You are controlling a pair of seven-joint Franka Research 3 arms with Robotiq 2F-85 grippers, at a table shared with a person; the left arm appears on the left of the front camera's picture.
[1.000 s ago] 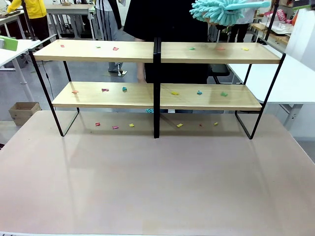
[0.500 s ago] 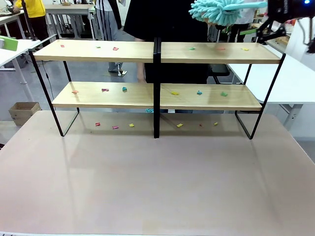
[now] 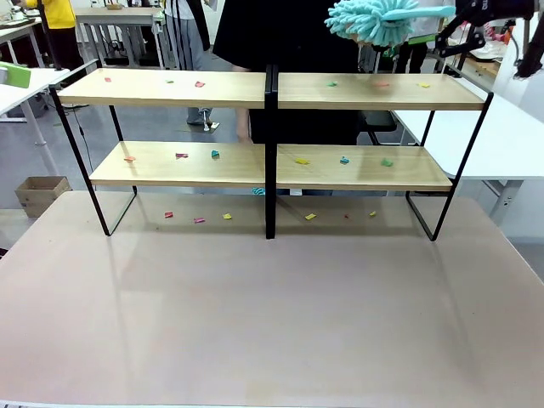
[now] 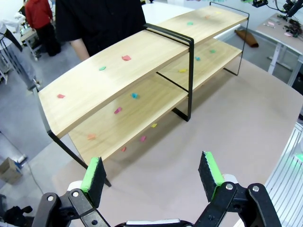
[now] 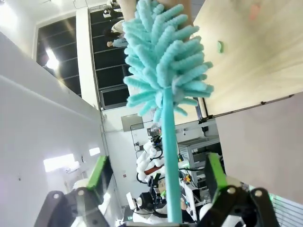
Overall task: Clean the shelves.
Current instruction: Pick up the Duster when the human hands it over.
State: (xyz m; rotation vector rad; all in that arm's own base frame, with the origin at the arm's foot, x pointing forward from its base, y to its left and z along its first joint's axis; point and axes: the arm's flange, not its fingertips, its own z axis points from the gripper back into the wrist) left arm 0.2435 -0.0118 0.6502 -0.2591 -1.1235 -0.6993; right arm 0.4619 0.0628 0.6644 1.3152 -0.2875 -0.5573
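Bright, even overhead light fills the room. The shelves (image 3: 170,88) throw soft shadows on the tabletop (image 3: 272,323) near its far edge. Both wrist views bow straight lines toward their edges. In the right wrist view a lamp (image 5: 52,63) glares white.

The shelves (image 3: 229,89), light boards on black frame, stand upright, strewn with scraps (image 3: 200,84).

Left claw (image 4: 151,170), right claw (image 5: 157,175) agape.
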